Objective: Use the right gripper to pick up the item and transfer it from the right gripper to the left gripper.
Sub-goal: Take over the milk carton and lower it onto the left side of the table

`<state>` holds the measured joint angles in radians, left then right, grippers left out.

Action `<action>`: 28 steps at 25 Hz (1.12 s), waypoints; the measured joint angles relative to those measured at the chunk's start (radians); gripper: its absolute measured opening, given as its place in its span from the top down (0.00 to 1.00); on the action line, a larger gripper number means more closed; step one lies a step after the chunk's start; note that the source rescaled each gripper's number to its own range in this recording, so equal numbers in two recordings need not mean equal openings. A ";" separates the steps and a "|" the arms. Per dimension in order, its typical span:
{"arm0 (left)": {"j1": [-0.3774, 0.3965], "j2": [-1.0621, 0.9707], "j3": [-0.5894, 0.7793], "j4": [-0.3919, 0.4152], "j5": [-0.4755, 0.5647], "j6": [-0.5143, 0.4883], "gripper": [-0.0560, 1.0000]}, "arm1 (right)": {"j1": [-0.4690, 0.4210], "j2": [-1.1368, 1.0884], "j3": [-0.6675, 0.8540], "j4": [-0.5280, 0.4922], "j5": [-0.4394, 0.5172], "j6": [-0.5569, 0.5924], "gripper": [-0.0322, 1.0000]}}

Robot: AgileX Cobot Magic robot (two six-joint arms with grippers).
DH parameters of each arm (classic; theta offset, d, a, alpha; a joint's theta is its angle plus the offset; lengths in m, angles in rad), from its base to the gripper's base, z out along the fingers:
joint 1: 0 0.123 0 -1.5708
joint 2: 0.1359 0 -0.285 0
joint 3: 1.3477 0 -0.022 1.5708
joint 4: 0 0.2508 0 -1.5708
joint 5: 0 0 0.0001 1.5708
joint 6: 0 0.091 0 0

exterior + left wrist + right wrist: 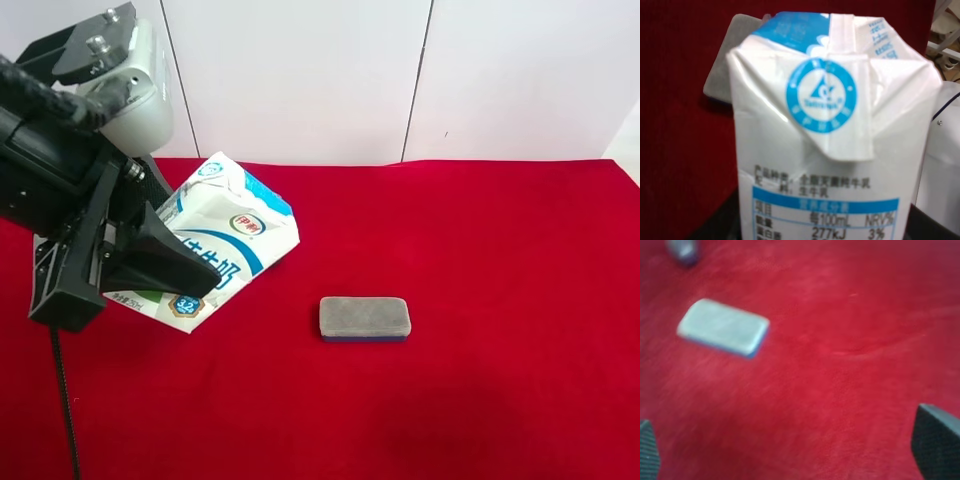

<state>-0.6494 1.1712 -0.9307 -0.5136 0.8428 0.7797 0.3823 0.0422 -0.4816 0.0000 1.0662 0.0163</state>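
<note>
A white and blue milk carton (225, 240) is held tilted in the gripper (150, 268) of the arm at the exterior high view's left. The left wrist view shows this carton (830, 130) close up, filling the space between the left gripper's (825, 231) dark fingers, so this is the left arm. A grey block with a blue base (364, 318) lies flat on the red cloth to the right of the carton. My right gripper (792, 447) is open and empty above the cloth, with the grey block (722, 327) ahead of it. The right arm is out of the exterior high view.
A red cloth (480, 260) covers the table, with a white wall behind it. The grey block also shows behind the carton in the left wrist view (722, 65). A blurred blue-grey object (684, 251) sits at the edge of the right wrist view.
</note>
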 joint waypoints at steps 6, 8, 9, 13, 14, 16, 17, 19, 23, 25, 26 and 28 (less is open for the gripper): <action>0.000 0.000 0.000 0.000 -0.027 0.000 0.94 | -0.230 -0.044 0.000 0.000 0.000 0.007 0.00; 0.000 0.003 0.000 0.000 -0.041 -0.006 0.94 | -0.254 -0.044 0.000 0.000 0.000 0.008 0.00; 0.000 0.006 0.000 0.000 -0.053 -0.019 0.95 | -0.256 -0.044 0.000 0.000 0.000 0.009 0.00; 0.000 0.062 0.000 0.046 -0.099 -0.136 0.95 | -0.256 -0.044 0.000 0.000 0.000 0.012 0.00; 0.000 0.090 0.000 0.076 -0.107 -0.174 0.95 | -0.256 -0.044 0.000 0.000 0.000 0.012 0.00; 0.000 0.149 0.000 0.145 -0.114 -0.243 0.95 | -0.256 -0.044 0.000 0.000 0.000 0.012 0.00; 0.000 0.183 0.000 0.187 -0.115 -0.278 0.95 | -0.256 -0.044 0.001 0.000 0.000 0.012 0.00; 0.000 0.246 0.000 0.267 -0.119 -0.338 0.95 | -0.256 -0.044 0.001 0.000 0.000 0.013 0.00; 0.000 0.340 0.000 0.411 -0.143 -0.460 0.95 | -0.256 -0.044 0.001 0.000 0.000 0.013 0.00; 0.011 0.377 0.000 0.481 -0.153 -0.521 0.95 | -0.256 -0.044 0.001 0.000 0.000 0.013 0.00; 0.021 0.393 0.000 0.503 -0.156 -0.542 0.95 | -0.256 -0.044 0.001 0.000 0.000 0.013 0.00; 0.053 0.421 0.000 0.548 -0.173 -0.574 0.95 | -0.256 -0.044 0.001 0.000 0.000 0.013 0.00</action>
<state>-0.5963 1.5924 -0.9307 0.0342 0.6696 0.2059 0.1266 -0.0016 -0.4805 0.0000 1.0657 0.0298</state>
